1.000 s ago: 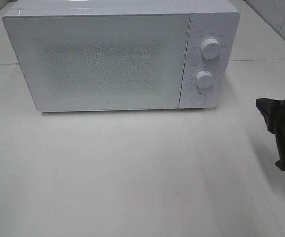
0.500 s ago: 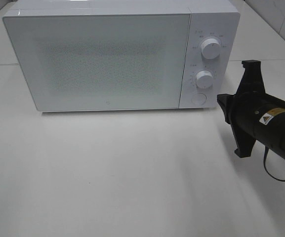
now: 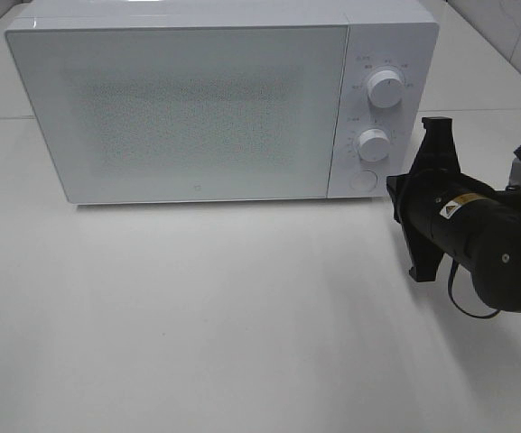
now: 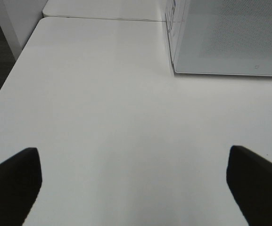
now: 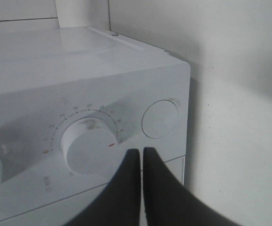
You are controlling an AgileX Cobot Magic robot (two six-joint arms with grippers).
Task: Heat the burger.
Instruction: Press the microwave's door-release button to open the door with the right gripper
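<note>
The burger is out of view. A white microwave (image 3: pixel 206 108) stands at the back of the table with its door closed. On its control panel are an upper knob (image 3: pixel 385 89), a lower knob (image 3: pixel 374 144) and a round button (image 3: pixel 362 180). My right gripper (image 3: pixel 392 185) is shut, with nothing in it, and its tip is just right of the button. In the right wrist view the closed fingertips (image 5: pixel 138 151) point between the lower knob (image 5: pixel 87 143) and the round button (image 5: pixel 160 118). My left gripper (image 4: pixel 136 188) hangs open over bare table with nothing between its fingers; the microwave (image 4: pixel 230 37) lies ahead of it.
The white table (image 3: pixel 197 316) stretches in front of the microwave. In the left wrist view the table's edge (image 4: pixel 13 70) drops to dark floor. A tiled wall (image 3: pixel 513 27) rises at the back right.
My right arm has swung in from the right edge toward the microwave's control panel, its shut tip now beside the round button. The microwave has not moved.
</note>
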